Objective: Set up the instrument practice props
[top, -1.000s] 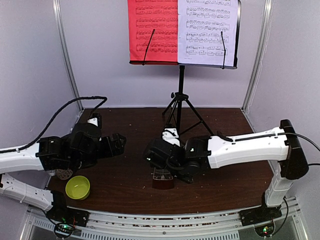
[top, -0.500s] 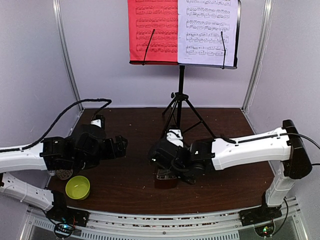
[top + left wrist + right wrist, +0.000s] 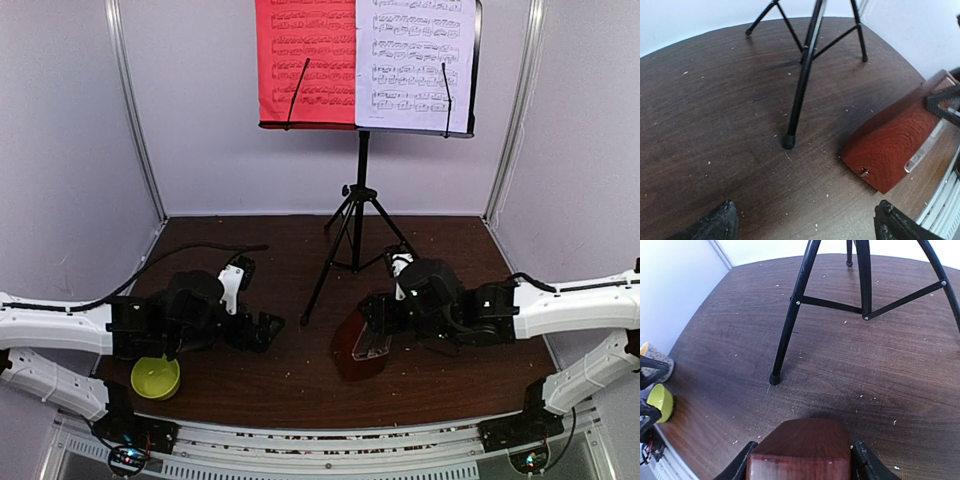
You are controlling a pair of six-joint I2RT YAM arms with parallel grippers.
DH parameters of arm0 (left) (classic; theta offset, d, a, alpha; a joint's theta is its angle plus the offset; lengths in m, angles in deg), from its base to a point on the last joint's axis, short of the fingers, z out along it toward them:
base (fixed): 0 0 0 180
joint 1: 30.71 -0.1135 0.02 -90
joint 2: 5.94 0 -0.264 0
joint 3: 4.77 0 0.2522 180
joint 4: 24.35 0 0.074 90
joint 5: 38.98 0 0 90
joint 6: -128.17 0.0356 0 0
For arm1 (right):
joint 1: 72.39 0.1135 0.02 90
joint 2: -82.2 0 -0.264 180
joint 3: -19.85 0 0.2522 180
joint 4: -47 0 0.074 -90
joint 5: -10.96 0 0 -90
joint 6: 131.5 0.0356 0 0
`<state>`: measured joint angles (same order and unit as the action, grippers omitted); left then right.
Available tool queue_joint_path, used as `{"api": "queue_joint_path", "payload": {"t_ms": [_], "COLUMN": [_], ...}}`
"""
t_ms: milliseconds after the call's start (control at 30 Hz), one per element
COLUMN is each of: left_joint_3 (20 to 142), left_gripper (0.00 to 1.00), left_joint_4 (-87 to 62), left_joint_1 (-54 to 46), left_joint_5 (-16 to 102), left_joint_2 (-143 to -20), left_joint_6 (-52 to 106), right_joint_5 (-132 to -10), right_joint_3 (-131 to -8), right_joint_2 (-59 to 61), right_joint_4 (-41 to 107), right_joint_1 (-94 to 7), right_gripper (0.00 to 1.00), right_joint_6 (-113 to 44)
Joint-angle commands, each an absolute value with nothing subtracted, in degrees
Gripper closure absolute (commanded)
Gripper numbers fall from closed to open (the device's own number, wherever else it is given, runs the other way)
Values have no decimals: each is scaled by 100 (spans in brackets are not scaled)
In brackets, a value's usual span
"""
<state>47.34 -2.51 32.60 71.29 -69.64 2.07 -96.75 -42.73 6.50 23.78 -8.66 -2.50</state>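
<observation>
Right gripper [image 3: 800,462]: I have it clamped on the metronome [image 3: 358,348], which hangs tilted, low over the table [image 3: 250,385], near the music stand [image 3: 362,190].
Left gripper [image 3: 805,227]: spread wide, empty, facing the metronome.
Risk: the smooth wood may slip from my pinch, or swing into the stand's front leg [image 3: 797,100] and topple it.
Writing: only printed notes on the red sheet [image 3: 305,60] and white sheet [image 3: 412,60]; no words or brand readable.

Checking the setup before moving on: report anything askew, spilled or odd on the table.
The small dark-wood pyramid metronome leans steeply, base showing, clamped in the right gripper rather than standing upright. Pale crumbs speckle the dark brown table. The black tripod music stand looks straight.
</observation>
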Motion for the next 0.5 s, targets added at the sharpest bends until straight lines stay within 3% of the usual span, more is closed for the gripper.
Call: {"api": "queue_joint_path", "payload": {"t_ms": [0, 167, 467], "left_joint_3": [4403, 4177, 3807], "left_gripper": [3, 4, 6], "left_joint_4": [-1627, -2204, -3305], "left_joint_1": [3252, 3507, 3915], "left_joint_5": [6144, 6031, 5661], "left_joint_2": [-7026, -7307, -7633], "left_joint_6": [1322, 1876, 2506], "right_joint_5": [-8226, -7339, -6093], "right_joint_3": [-3810, -3494, -3422], "right_joint_2": [1303, 1700, 2169], "right_joint_4": [3939, 4189, 4411], "right_joint_1": [-1248, -1532, -1714], "right_gripper": [75, 85, 92], "right_joint_6": [-894, -1342, -2093]}}
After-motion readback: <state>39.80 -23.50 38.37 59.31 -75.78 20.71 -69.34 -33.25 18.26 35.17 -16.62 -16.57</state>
